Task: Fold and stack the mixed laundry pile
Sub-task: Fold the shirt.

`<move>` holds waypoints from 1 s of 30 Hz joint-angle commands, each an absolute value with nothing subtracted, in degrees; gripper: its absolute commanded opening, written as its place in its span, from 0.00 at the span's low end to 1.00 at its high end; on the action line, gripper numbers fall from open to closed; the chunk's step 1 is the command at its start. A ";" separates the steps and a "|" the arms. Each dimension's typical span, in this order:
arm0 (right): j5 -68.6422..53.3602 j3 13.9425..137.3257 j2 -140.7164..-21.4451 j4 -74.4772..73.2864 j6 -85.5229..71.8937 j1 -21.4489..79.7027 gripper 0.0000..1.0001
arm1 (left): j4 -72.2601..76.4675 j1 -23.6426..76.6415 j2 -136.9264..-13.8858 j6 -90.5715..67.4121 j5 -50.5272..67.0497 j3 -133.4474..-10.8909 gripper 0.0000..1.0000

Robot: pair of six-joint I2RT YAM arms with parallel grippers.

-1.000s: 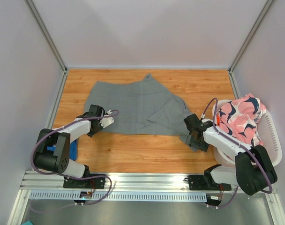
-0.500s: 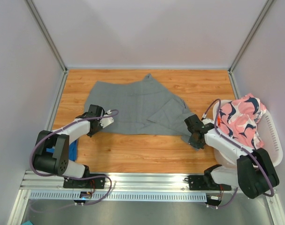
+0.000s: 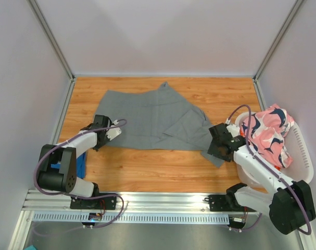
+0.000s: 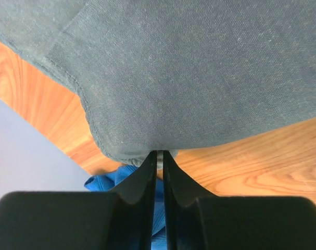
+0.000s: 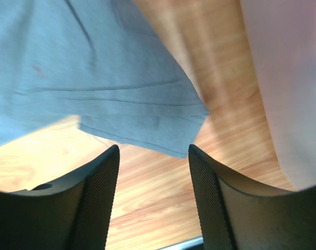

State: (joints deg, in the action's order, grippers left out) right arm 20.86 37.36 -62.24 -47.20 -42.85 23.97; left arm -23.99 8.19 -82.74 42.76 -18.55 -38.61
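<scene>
A long grey garment [image 3: 147,117] lies spread on the wooden table [image 3: 163,172]. My left gripper [image 3: 110,134] is at its lower left corner. In the left wrist view the gripper [image 4: 159,156] is shut on the hem of the grey garment [image 4: 189,73], and a blue garment [image 4: 113,177] shows below it. My right gripper [image 3: 217,148] hovers by the grey garment's lower right corner. In the right wrist view it [image 5: 152,152] is open over bare wood, with that corner [image 5: 163,133] just beyond the tips. A pink patterned garment [image 3: 267,133] lies in the basket.
A white slotted basket [image 3: 305,156] stands at the table's right edge beside my right arm. The blue garment [image 3: 83,167] lies on the table's left front corner under my left arm. Grey walls close in the back and both sides.
The right gripper shut, then opened and rose, leaving the grey garment's corner flat on the wood. The left gripper closed on the hem and shifted slightly left.
</scene>
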 commanded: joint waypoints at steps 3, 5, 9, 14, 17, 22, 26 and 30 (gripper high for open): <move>19.88 44.91 -62.84 -54.84 -53.12 22.24 0.60 | -26.45 8.09 -80.25 39.65 -14.95 -42.18 0.17; 14.60 44.82 -61.44 -52.92 -58.94 22.24 0.63 | -27.42 8.09 -79.54 39.11 -14.15 -42.45 0.19; 16.59 44.30 -59.59 -46.95 -78.06 22.67 0.64 | -29.52 8.09 -78.84 36.75 -12.84 -43.32 0.21; 22.40 41.05 -62.65 -42.10 -91.13 22.94 0.65 | -32.52 8.09 -78.05 33.31 -10.72 -45.26 0.22; 25.74 40.61 -64.86 -44.03 -94.04 22.85 0.68 | -33.75 8.09 -76.38 32.70 -10.37 -45.97 0.23; 29.96 38.58 -69.16 -41.93 -95.88 22.94 0.69 | -35.51 8.09 -75.23 32.43 -10.02 -47.37 0.23; 34.97 39.46 -72.77 -43.24 -96.50 22.94 0.73 | -35.95 8.09 -75.23 32.43 -9.93 -47.99 0.24; 36.91 39.46 -75.40 -41.67 -95.63 22.85 0.74 | -36.21 8.09 -75.23 32.34 -9.75 -48.25 0.23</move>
